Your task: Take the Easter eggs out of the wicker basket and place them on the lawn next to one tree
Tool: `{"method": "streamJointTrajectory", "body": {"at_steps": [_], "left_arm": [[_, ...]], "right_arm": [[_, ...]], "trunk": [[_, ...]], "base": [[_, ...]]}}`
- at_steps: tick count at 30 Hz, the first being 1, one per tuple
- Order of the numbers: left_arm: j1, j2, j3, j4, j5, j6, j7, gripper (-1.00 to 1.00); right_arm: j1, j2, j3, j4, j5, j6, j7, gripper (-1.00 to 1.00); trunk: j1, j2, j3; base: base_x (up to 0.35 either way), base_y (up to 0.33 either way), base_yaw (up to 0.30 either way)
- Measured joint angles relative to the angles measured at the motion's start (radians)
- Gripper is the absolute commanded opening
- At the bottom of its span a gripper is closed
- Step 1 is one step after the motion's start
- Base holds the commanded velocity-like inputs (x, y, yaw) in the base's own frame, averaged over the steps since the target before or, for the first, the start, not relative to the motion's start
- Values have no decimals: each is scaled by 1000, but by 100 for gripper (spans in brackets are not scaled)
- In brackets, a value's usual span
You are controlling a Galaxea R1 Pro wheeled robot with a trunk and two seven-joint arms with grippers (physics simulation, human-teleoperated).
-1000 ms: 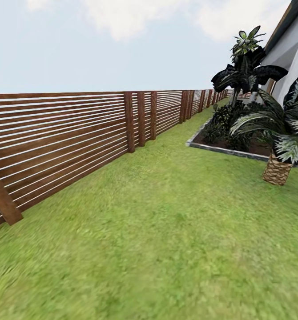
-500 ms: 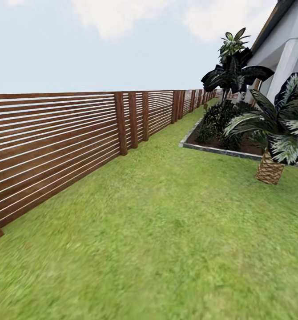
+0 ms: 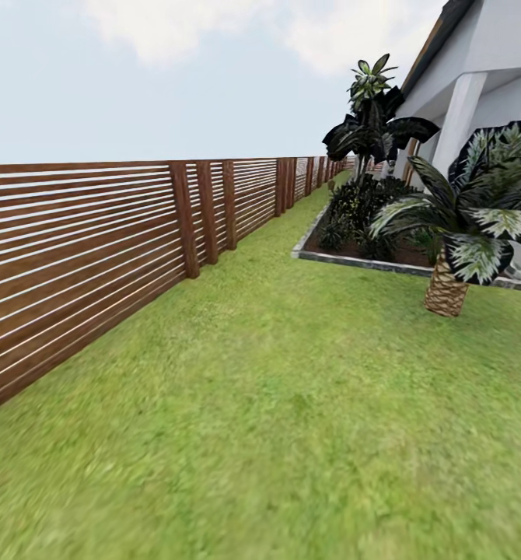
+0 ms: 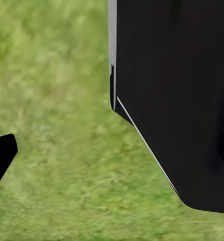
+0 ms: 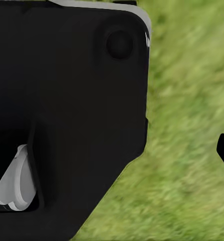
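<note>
The lawn (image 3: pixel 276 404) fills the lower head view, the brown slatted fence (image 3: pixel 82 241) along its left and a short palm (image 3: pixel 447 288) at right by a kerbed shrub bed (image 3: pixel 354 257). Both wrist views show black robot parts over grass; whether either gripper is open cannot be told.

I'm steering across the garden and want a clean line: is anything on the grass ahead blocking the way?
Nothing visible does: the green lawn ahead lies open. The brown slatted wooden fence borders it on one side; the short brown-trunked palm and the grey-kerbed planting bed stand on the other. The basket and eggs aren't in sight.
</note>
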Motion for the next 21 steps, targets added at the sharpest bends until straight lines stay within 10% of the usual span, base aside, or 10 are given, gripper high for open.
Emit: {"method": "streamJointTrajectory", "body": {"at_steps": [21], "left_arm": [[0, 0, 0, 0, 0, 0, 0, 100]], "right_arm": [[0, 0, 1, 0, 0, 0, 0, 100]], "trunk": [[0, 0, 0]], "base": [[324, 164, -114]]}}
